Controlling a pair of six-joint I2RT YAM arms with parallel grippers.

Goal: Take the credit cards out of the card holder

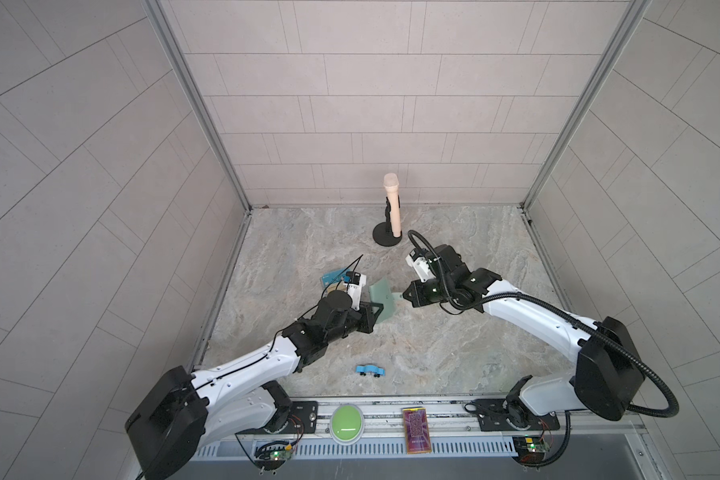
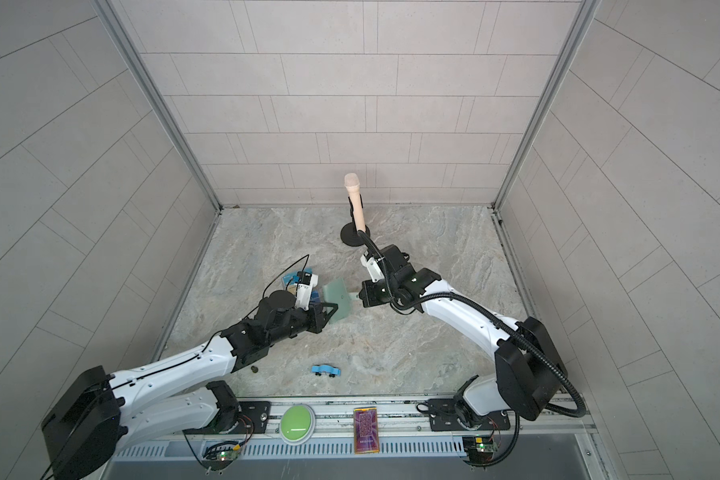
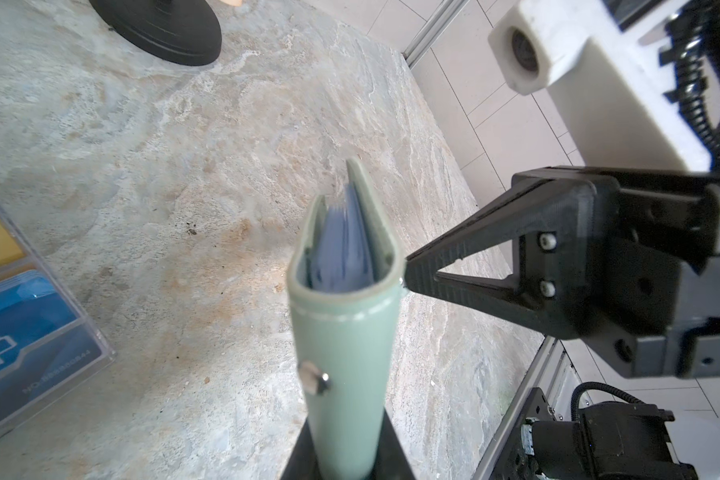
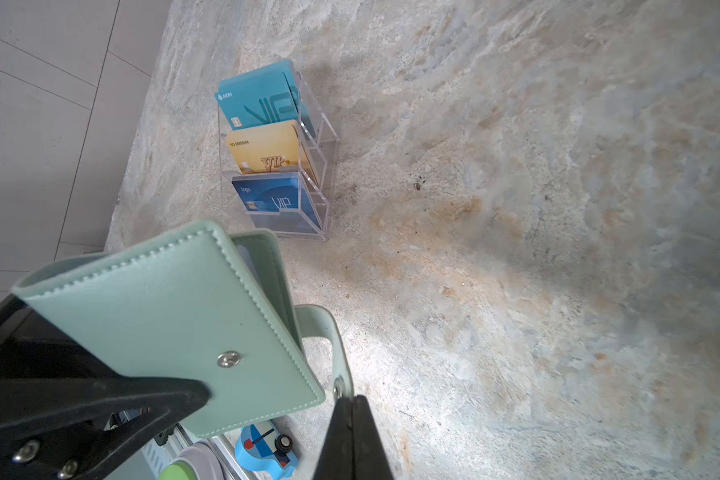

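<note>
Progress is slight: the holder (image 1: 381,297) is off the bench (image 1: 454,332), held upright in the air near the middle, between the two arms. Its snap is undone, the stud (image 4: 229,358) bare on the cover and the tab (image 4: 337,345) swung free. The left fingers (image 4: 100,395) clamp narrow on the holder's lower edge. The right fingers (image 4: 366,440) are pressed fully together on the tip of the tab, as far as the right wrist view shows. The covers stand only a little apart, and the left wrist view shows bluish leaves (image 3: 344,249) between them, sleeves or cards I cannot tell. No loose card lies on the bench, so by my reading every card has yet to come out: spread the covers, then draw each one from its sleeve. The bench is a marbled grey-and-tan slab. It carries a clear stand (image 4: 327,166) of printed cards just beside the left arm, a microphone (image 1: 393,203) on a round base at the back and a small blue toy car (image 1: 370,370) near the front. Pale tiled walls close three sides, with metal posts (image 1: 199,104) at the back corners.
</note>
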